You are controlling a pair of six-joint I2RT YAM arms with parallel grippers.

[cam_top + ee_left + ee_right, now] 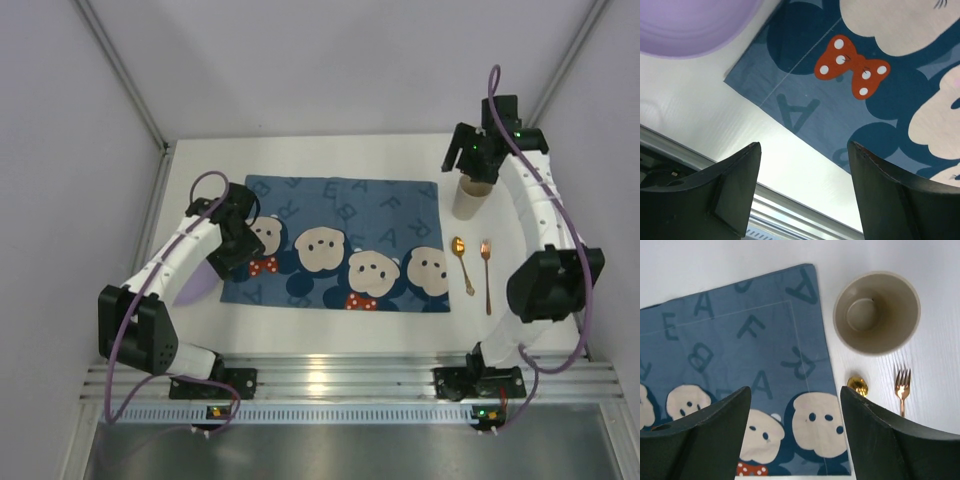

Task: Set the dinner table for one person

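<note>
Right fingers [885, 440] spread above one cup [876, 312], one spoon [857, 386], one fork [902, 387].

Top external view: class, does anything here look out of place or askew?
Yes: the purple dish lies on the bare dinner table off the near-left corner of the placemat, partly under the left arm.

Dinner table [330, 335]: large flat white rectangular top, matte, lying level. It spans the scene from left wall to right wall. A ribbed aluminium rail [330, 378] runs along its near edge. Close views show a faint fine grain, possibly a soft sheen near the rail. The far edge meets a pale backdrop.
</note>
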